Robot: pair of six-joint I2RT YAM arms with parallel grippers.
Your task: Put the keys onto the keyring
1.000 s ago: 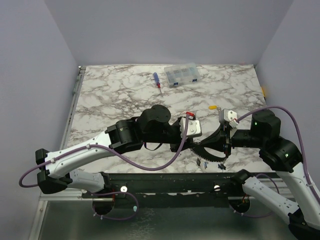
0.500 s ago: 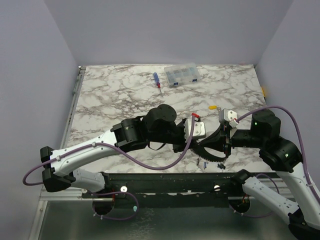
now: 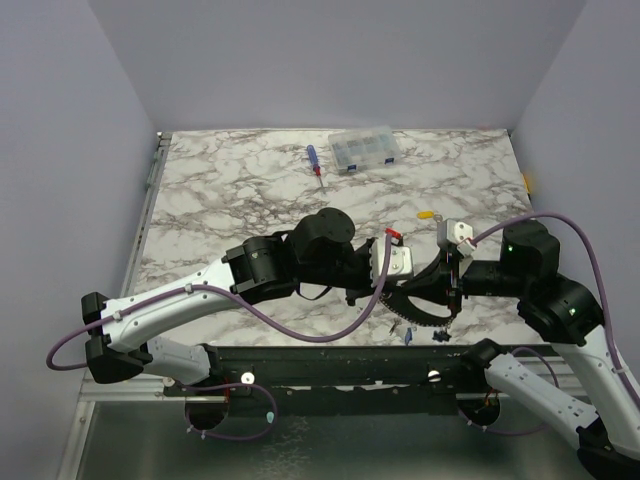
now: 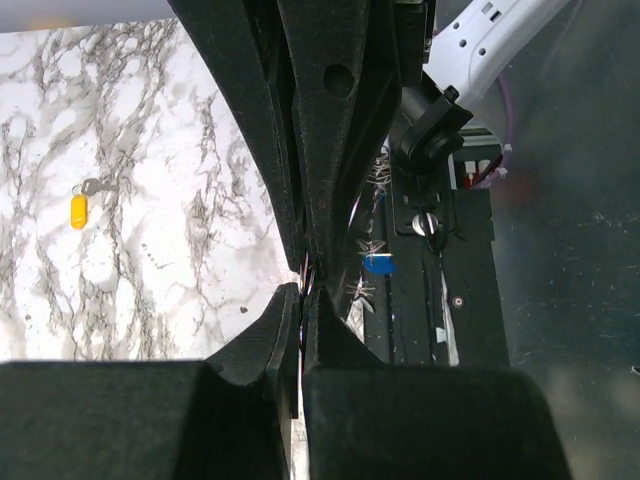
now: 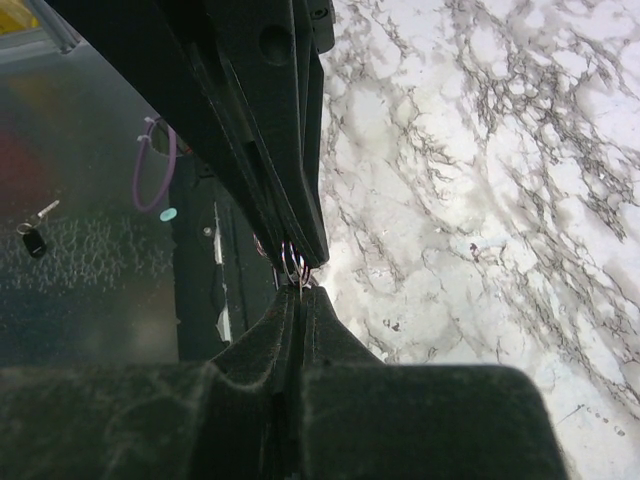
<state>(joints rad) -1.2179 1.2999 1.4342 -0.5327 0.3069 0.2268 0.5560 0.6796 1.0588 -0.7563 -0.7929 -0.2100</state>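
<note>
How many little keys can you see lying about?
3: a yellow key on the marble farther back, and a blue key and a black key by the near edge. More may be hidden.

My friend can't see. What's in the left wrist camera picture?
The robot's black left hand is pinched shut on a thin metal keyring. A small yellow-headed key lies on the white marble table; a blue-headed key lies near its dark edge.

keyring (image 3: 415,308): thin metal ring, held at the fingertips high above the table | yellow key (image 3: 427,214): lying flat beyond it | blue key (image 3: 409,336), black key (image 3: 440,335): lying apart before it, none sitting on the ring
</note>
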